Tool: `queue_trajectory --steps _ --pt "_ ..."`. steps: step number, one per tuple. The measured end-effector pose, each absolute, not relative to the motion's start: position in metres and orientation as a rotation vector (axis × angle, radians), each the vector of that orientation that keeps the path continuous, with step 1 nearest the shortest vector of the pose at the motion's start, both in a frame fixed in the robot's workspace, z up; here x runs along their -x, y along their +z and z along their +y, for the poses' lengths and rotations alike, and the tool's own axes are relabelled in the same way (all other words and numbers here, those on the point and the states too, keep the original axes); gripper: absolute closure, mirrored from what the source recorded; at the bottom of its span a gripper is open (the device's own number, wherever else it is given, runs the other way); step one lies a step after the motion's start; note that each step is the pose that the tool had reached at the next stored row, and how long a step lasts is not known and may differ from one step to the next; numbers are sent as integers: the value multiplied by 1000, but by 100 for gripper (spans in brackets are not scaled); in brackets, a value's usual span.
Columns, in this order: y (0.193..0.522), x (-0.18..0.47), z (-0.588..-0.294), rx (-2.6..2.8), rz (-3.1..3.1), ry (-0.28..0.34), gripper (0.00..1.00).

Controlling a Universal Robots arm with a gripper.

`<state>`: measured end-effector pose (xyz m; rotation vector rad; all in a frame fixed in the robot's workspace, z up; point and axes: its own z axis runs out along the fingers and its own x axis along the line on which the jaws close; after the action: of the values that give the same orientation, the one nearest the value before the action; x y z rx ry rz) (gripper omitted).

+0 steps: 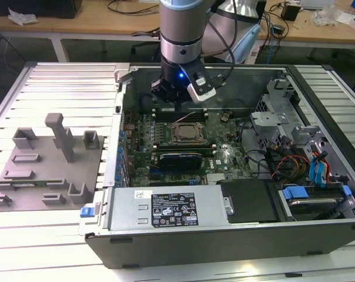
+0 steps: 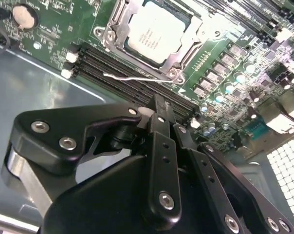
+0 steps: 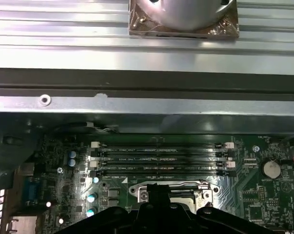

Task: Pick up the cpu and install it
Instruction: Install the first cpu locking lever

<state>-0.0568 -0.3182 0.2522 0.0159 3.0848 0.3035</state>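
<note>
The cpu [image 2: 154, 34] lies flat in the socket frame [image 2: 110, 35] mid-motherboard, silvery top up. It looks light, stiff and slick-lidded, with a delicate underside (best pinched by opposite edges). Just beyond, above the memory slots [image 2: 119, 68], the gripper [image 2: 157, 105] hangs, jaws pressed together, empty.

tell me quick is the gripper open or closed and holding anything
gripper: shut, holding nothing; the cpu lies in the socket.
</note>
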Motion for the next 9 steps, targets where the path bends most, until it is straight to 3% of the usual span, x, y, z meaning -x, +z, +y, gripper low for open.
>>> queue_trajectory --steps 9 --pt "244 55 -318 -175 3073 260 89"
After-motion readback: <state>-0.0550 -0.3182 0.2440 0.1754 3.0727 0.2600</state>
